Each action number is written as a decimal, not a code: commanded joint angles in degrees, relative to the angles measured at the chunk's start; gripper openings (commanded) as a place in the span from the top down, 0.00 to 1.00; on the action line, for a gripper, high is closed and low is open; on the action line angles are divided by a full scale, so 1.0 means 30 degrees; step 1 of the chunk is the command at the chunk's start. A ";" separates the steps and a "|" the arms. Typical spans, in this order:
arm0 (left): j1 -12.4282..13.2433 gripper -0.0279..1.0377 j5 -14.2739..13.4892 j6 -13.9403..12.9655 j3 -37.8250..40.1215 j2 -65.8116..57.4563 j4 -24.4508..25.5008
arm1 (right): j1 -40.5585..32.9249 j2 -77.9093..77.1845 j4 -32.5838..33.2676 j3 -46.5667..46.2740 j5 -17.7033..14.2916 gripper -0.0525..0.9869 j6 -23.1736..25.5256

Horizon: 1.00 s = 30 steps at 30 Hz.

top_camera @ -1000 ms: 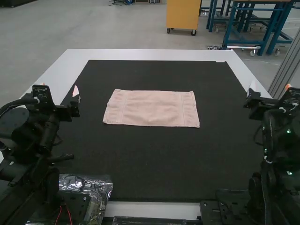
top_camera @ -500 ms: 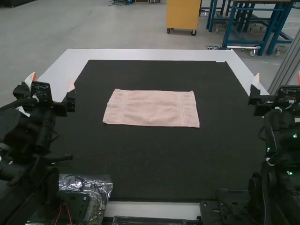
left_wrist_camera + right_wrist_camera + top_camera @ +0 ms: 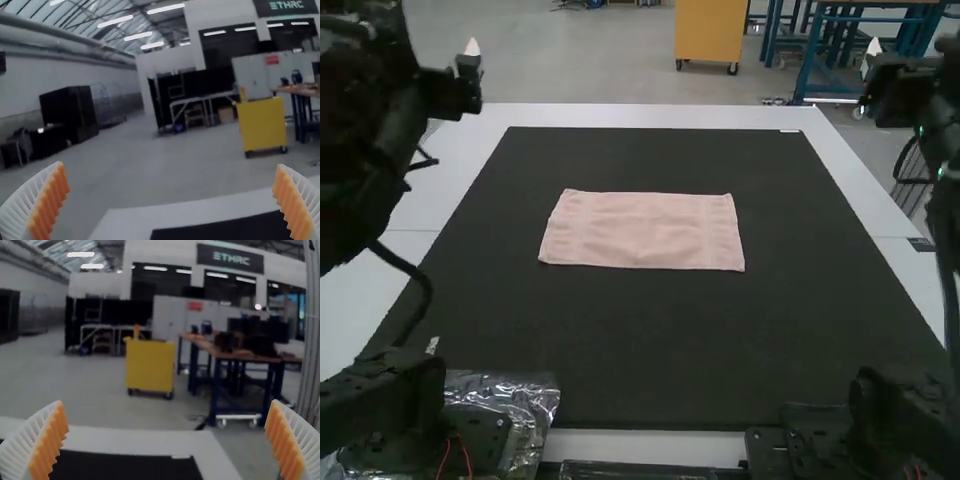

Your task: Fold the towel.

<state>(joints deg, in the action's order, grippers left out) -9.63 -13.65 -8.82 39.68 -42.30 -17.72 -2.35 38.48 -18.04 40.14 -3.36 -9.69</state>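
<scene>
While the high view is showing a flat pink cloth towel (image 3: 642, 231) lying on the black rectangular mat (image 3: 645, 345), the white-fingered left gripper (image 3: 469, 78) and right gripper (image 3: 886, 88) are flanking that mat. In the left wrist view, orange-padded fingers (image 3: 50, 205) are gaping wide; in the right wrist view, likewise.

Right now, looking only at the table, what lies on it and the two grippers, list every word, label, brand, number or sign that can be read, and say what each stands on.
Pink towel: none.
Black mat: none that can be read.
Small white strip at the mat's far edge: too small to tell.
Shiny plastic wrap: none that can be read.
Left gripper, right gripper: none that can be read.
</scene>
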 commanded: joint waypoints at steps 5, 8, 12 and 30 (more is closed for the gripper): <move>0.1862 0.07 0.2353 0.4346 0.4234 -0.7168 0.2389 | 0.0256 0.6890 0.3260 0.4696 0.2671 0.08 0.1766; 0.2828 0.08 0.3788 0.5313 0.4908 -0.9014 0.2536 | 0.0256 0.9117 0.4462 0.5429 0.3960 0.08 0.1796; 0.3209 0.08 0.5048 0.5313 0.5142 -1.1240 0.2682 | 0.0021 1.1724 0.5165 0.5487 0.4722 0.08 0.1796; 0.3180 0.08 0.6249 0.4112 0.5318 -1.9326 0.1276 | -0.3729 1.9371 0.0799 0.4110 0.3638 0.08 0.2440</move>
<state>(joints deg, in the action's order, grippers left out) -0.23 4.40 4.95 53.82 -98.21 -13.37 -11.64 95.09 -14.06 52.03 9.37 -3.09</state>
